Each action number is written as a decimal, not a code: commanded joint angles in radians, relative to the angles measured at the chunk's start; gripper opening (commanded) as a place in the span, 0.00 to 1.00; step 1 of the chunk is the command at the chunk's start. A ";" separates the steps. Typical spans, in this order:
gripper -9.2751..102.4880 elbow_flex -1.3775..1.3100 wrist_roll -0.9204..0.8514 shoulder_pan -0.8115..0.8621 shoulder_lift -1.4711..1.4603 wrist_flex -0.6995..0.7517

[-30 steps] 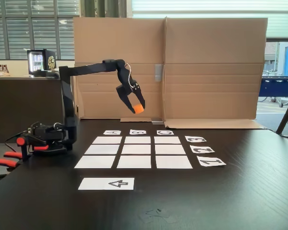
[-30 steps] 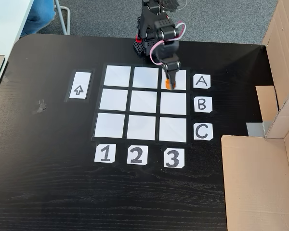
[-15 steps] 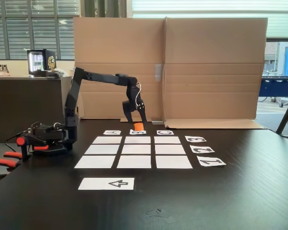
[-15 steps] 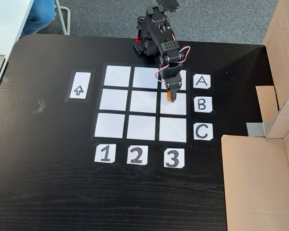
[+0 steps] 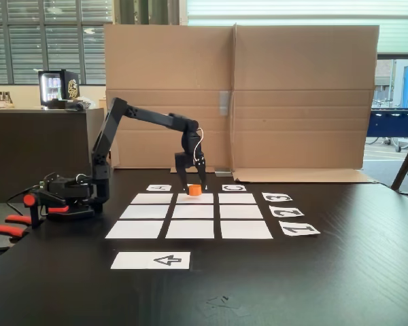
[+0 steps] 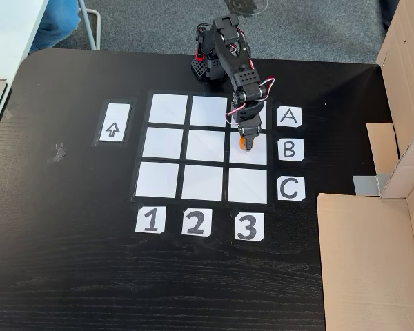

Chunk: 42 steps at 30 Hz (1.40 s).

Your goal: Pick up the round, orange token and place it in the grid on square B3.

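Token [image 5: 194, 191] is held just above square B3 [image 6: 251, 153], near that rectangle's upper edge in the top-down fixed view [image 6: 243, 143], level with the B card [image 6: 290, 149]. Your gripper [image 5: 190, 185] hangs straight over it, fingers straddling the orange cylinder with the jaws parted a little, gripping its sides. Around it, the grid [image 6: 164, 143] lies flat.

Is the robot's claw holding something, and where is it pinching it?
The gripper has its fingers either side of the small orange round plastic token, which is just above the white paper square; they grip it by its sides.
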 commanded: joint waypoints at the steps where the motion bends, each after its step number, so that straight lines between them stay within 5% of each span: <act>1: 0.07 -0.048 0.011 -0.020 0.000 -0.020; 10: 0.08 -0.066 0.031 -0.031 -0.046 -0.035; 16: 0.36 -0.046 0.052 -0.028 -0.051 -0.035; 22: 0.43 -0.003 0.058 -0.026 -0.031 -0.043; 29: 0.53 0.229 0.063 0.023 0.169 -0.233; 35: 0.57 0.627 0.063 0.084 0.508 -0.561; 42: 0.58 0.904 0.054 0.152 0.868 -0.647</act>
